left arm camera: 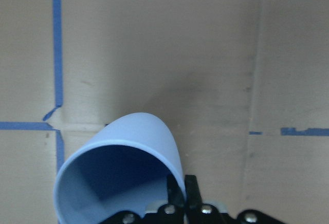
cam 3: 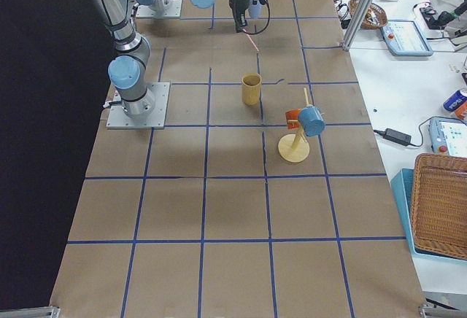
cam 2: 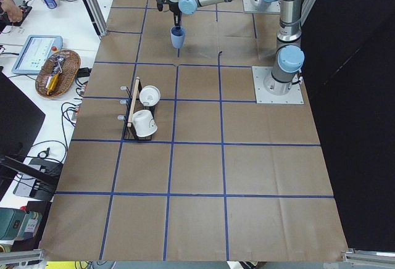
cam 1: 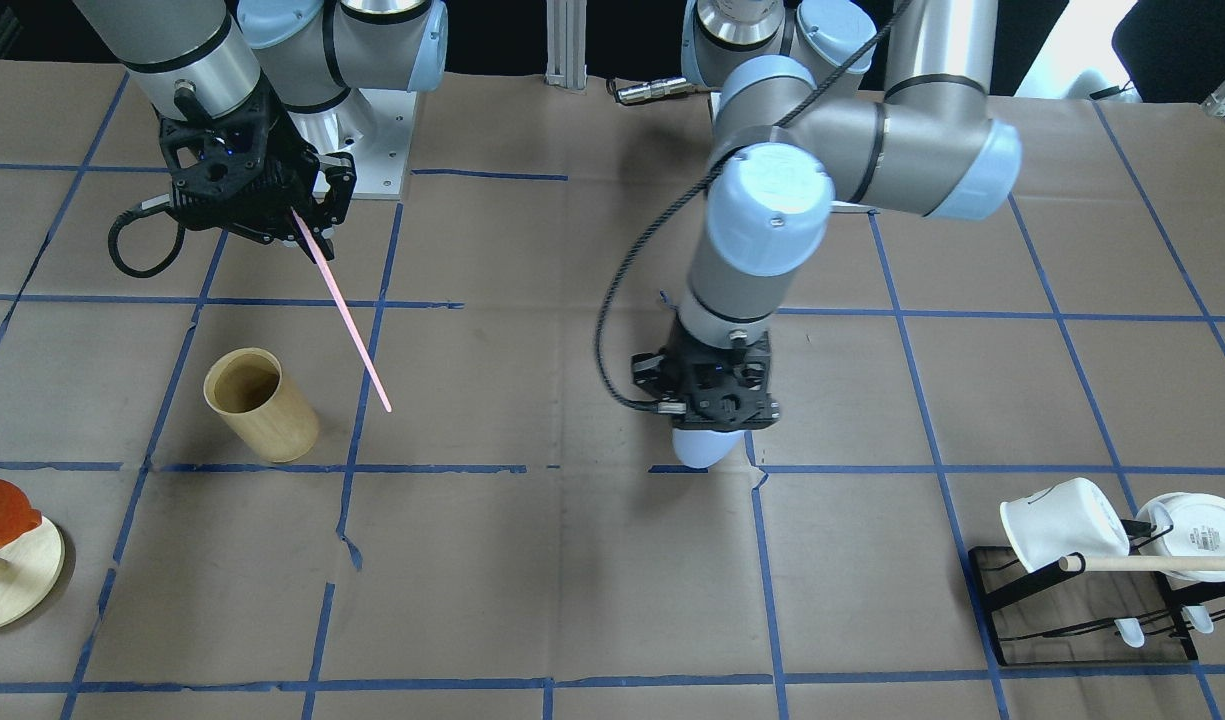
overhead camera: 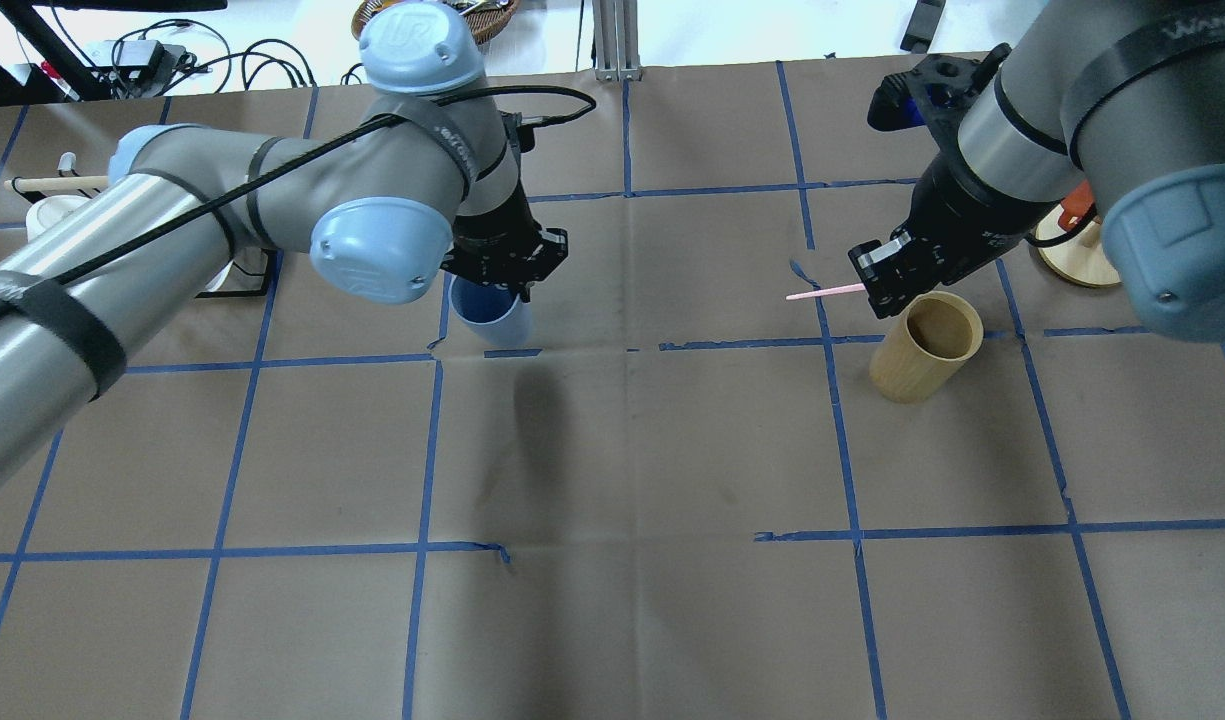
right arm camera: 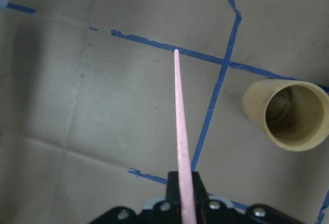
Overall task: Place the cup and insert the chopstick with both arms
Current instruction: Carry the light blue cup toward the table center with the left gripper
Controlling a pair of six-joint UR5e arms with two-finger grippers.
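My left gripper is shut on the rim of the light blue cup and holds it upright near the table's middle. The cup also shows in the left wrist view, mouth toward the camera, and under the gripper in the front view. My right gripper is shut on the pale pink chopstick, which points down toward the table. The chopstick also shows in the front view and in the right wrist view.
A tan wooden cylinder cup stands just below my right gripper. A round wooden stand with an orange piece is at the right end. A black rack holds white mugs and a wooden dowel at the left end.
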